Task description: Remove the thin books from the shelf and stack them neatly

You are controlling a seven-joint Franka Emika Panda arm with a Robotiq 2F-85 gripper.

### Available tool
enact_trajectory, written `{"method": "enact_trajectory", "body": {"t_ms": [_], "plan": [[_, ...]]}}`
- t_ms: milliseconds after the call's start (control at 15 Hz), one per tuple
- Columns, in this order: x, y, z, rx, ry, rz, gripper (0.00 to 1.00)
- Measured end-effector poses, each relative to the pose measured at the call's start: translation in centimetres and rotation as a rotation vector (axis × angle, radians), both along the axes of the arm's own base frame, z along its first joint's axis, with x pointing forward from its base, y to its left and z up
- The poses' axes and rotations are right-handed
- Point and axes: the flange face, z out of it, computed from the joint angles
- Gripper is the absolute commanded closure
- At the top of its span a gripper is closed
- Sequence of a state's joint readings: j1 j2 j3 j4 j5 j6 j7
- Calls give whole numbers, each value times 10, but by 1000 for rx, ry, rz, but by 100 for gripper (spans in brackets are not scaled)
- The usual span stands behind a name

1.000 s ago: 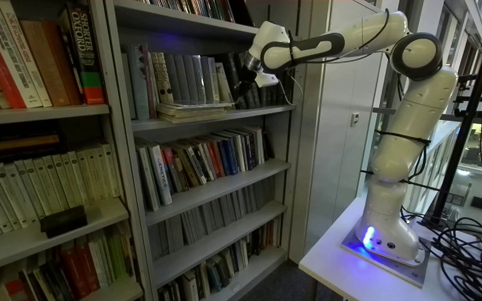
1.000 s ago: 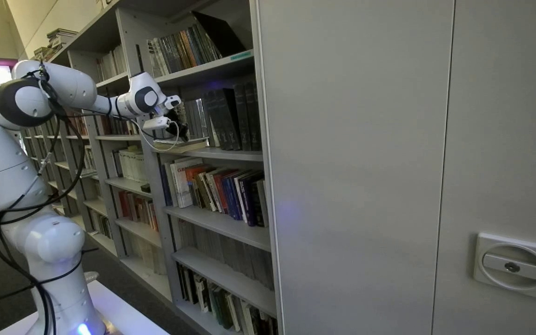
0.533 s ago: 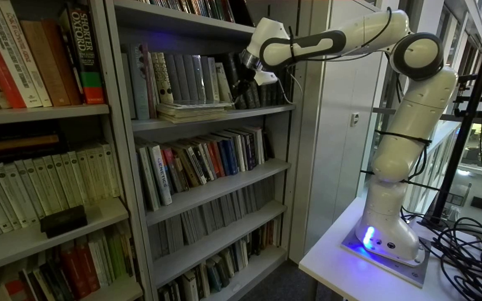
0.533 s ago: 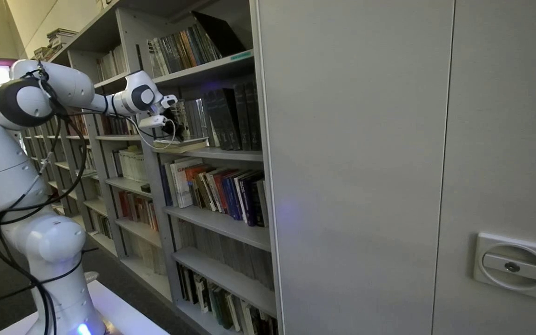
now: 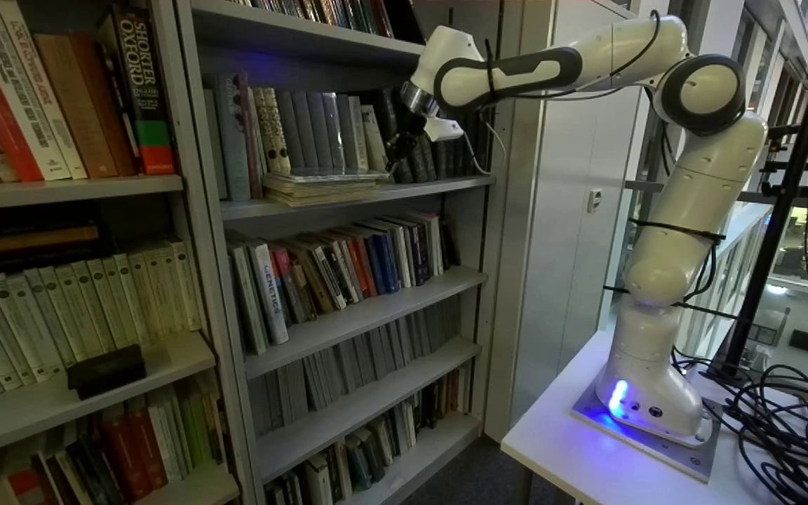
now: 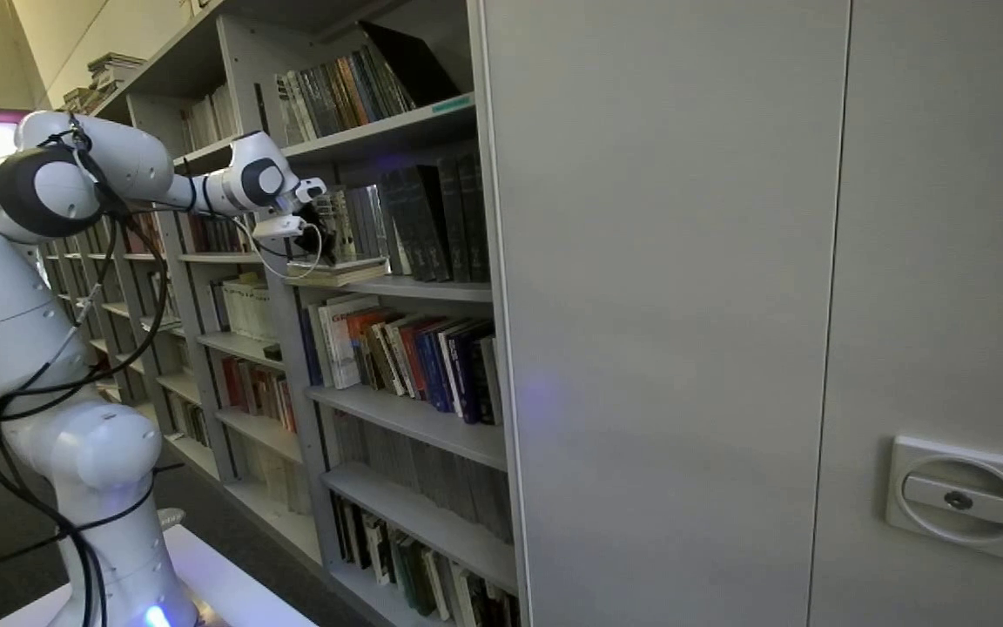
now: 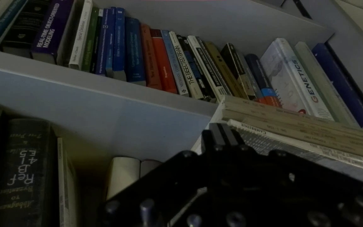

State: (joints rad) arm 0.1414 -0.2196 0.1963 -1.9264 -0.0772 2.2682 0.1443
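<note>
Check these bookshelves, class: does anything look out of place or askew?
Two things: the pile of thin books has uneven edges and seems to jut past its shelf; on the shelf above, a dark slab, perhaps a book, leans steeply beside straighter books.

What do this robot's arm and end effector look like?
The arm is white, with rounded segments and dark joint rings; black cables run along it; a blue light glows low down. Its silvery wrist collar sits near a white housing with a white cable. The end effector is black, with grey finger strips and metallic screws.
</note>
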Motion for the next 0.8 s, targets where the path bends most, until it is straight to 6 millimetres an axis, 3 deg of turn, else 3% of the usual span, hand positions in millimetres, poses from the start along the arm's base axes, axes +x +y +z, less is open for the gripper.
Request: {"method": "enact_trajectory", "body": {"t_ms": [533, 800], "plan": [[0, -1, 0, 16, 4, -4, 100], [4, -25, 1, 18, 4, -44, 100]]}}
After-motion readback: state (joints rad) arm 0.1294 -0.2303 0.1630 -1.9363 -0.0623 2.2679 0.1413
